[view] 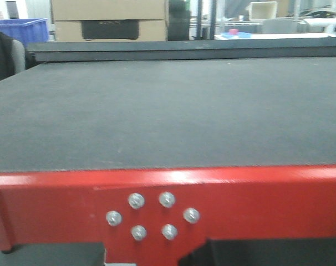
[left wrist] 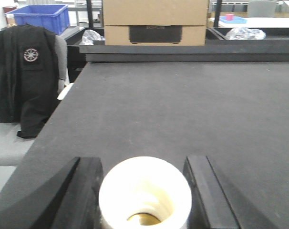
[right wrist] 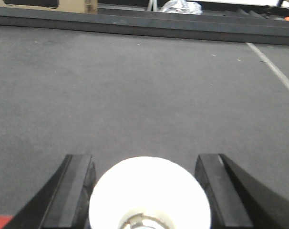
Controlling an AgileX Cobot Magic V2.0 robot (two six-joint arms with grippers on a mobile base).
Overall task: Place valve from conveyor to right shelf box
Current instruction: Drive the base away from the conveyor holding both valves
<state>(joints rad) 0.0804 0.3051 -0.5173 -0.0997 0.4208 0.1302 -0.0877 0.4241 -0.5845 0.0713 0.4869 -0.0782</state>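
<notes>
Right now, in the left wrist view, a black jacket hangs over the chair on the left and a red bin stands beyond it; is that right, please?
Not quite: the bin is blue, not red, as the left wrist view shows. The black jacket does hang over the chair on the left, with the bin beyond it.

The left gripper [left wrist: 143, 162] sits low in the frame, its two black fingers [left wrist: 82, 191] spread apart with a cream round cup-shaped part [left wrist: 145, 191] between them. Ahead stretches the dark grey conveyor [left wrist: 182, 114]. At its far edge stands a cardboard box [left wrist: 154, 21]. To the left, a black jacket [left wrist: 27, 71] hangs over a grey chair [left wrist: 6, 148], with a blue crate [left wrist: 39, 15] behind it.
</notes>
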